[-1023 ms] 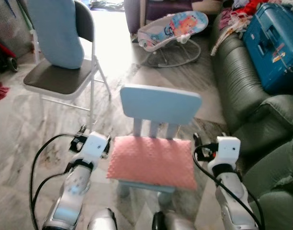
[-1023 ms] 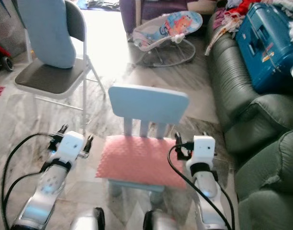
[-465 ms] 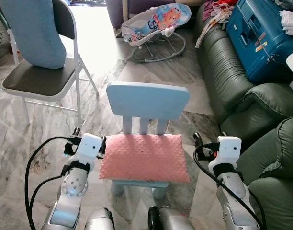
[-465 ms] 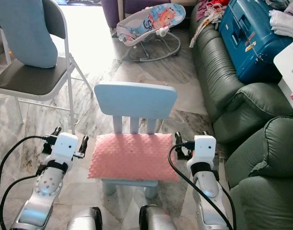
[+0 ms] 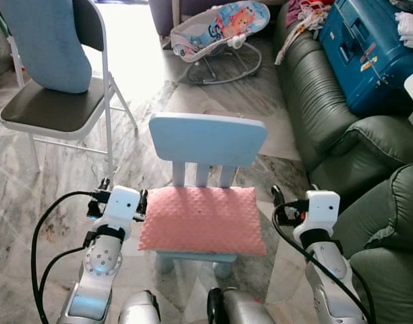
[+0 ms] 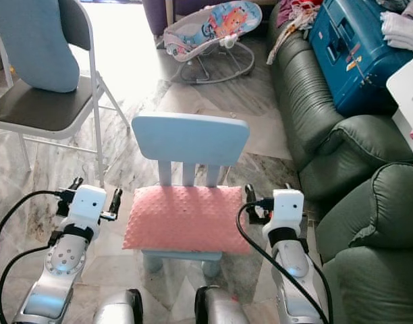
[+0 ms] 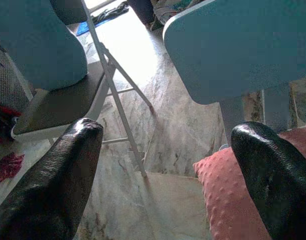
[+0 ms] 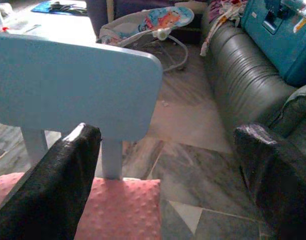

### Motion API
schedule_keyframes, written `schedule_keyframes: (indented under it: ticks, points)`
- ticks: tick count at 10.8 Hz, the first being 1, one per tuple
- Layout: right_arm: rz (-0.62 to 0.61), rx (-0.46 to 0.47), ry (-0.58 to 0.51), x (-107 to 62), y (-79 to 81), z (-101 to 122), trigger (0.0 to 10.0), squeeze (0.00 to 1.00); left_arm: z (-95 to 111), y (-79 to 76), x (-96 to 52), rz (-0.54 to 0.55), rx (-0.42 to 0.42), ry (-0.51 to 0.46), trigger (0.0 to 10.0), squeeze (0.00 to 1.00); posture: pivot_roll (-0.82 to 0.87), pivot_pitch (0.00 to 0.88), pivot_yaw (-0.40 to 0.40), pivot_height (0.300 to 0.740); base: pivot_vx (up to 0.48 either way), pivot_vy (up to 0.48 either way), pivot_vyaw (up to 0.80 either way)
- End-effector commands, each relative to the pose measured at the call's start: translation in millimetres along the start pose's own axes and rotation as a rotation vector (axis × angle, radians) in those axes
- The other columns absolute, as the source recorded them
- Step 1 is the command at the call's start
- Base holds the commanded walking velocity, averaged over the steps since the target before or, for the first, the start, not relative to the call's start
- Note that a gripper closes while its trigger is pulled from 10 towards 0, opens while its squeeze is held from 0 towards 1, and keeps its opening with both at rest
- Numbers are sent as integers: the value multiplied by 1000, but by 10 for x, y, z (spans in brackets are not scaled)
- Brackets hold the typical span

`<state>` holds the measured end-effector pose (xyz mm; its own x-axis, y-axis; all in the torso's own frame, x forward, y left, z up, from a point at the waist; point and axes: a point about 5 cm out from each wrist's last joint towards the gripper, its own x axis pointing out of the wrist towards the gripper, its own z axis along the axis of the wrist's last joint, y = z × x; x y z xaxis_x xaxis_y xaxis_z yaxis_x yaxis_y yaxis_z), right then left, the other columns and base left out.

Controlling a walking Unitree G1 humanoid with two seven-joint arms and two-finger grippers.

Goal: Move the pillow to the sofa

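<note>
While the pillow (image 5: 202, 221) lies flat on the small blue chair (image 5: 207, 140), both arms flank it: left gripper (image 5: 119, 200) just beside its left edge, right gripper (image 5: 293, 201) near its right edge, neither touching. Jaws on both spread wide, empty. Looks like pre-grasp. Next: close in on both pillow ends, squeeze, lift clear of the chair back, turn toward the sofa (image 5: 328, 115) right of the chair.
</note>
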<state>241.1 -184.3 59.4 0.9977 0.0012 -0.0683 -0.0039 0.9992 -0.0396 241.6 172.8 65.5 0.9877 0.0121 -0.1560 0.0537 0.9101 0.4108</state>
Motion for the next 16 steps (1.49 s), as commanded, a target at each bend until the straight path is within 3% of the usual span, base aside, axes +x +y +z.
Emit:
schedule_keyframes:
  ticks: [1,5,11,16]
  points:
    - [-3,5,12,-26,-9,-13,10000,0,-17,2,-30,-5,-3,11,10000,0,-44,177,-47,680,0,0,0]
    - [6,11,11,-18,-3,-13,10000,0,-30,25,-17,6,4,17,10000,0,-44,178,-48,620,0,0,0]
    - [22,22,2,23,51,9,10000,0,4,69,15,42,5,6,10000,0,-37,178,-47,620,0,0,0]
    - [35,24,11,37,55,-5,10000,0,12,54,20,67,30,10,10000,0,-35,180,-51,526,0,0,0]
